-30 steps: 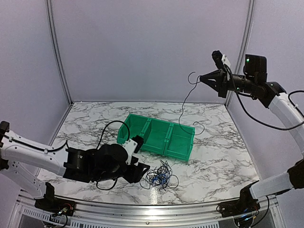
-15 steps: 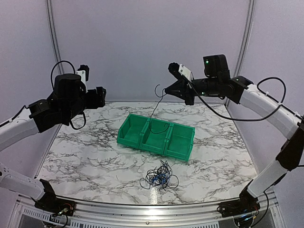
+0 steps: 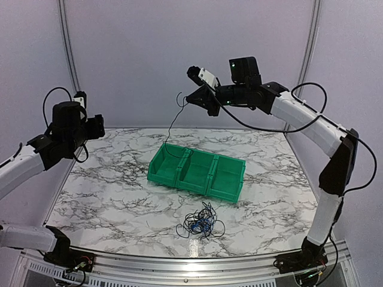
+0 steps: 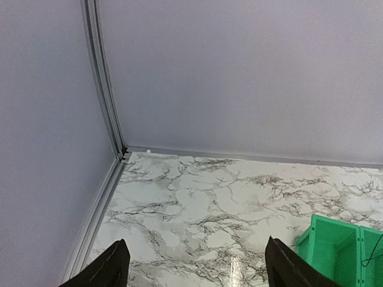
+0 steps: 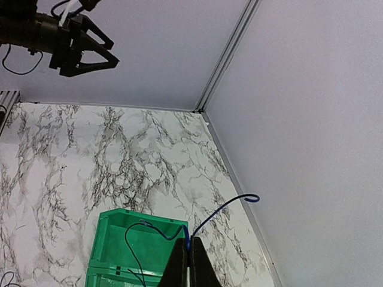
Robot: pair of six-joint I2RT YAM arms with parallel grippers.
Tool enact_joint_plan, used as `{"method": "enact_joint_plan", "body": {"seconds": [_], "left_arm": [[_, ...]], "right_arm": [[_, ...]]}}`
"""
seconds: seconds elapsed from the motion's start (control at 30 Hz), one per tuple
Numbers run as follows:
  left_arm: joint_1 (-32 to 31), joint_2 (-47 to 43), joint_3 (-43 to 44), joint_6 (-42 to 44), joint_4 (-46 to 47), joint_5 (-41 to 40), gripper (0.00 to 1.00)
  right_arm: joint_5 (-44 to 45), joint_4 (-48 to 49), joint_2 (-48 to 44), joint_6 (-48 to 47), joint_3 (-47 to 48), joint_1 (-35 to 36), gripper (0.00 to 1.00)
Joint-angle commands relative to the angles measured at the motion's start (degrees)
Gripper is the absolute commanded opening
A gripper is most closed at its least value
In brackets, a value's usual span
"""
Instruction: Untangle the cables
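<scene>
Marble bench (image 3: 119,197): blue cable (image 5: 221,209) clamped in right fingers (image 5: 178,266), dangling into green bin (image 3: 197,173), 12 o'clock. Tangle (image 3: 200,222) at 6 o'clock is unsorted. Left fingers (image 4: 114,269) apart, empty.

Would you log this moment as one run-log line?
right gripper: shut on blue cable | cable end: green bin, left compartment | left gripper: open, empty | tangle: on table

left gripper (image 4: 195,254) fingers spread wide above marble table (image 4: 197,197), green bin (image 4: 335,242) at lower right, thin cable (image 4: 371,258) inside, grey walls (image 4: 239,72) behind
</scene>
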Motion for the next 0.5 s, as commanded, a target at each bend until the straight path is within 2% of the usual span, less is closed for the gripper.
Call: {"method": "enact_joint_plan", "body": {"seconds": [0.0, 0.27, 0.47], "left_arm": [[1.13, -5.02, -0.96, 3.16, 4.01, -2.73, 0.81], [1.65, -4.85, -0.92, 3.33, 4.04, -2.36, 0.80], [1.77, -4.47, -0.88, 3.04, 4.00, -0.91, 0.80]], "right_arm": [[-0.50, 2.68, 5.13, 3.30, 6.53, 0.70, 0.00], [-1.22, 4.09, 14.67, 7.00, 11.44, 0.98, 0.00], [-0.17, 3.78, 17.66, 6.35, 9.79, 1.02, 0.00]]}}
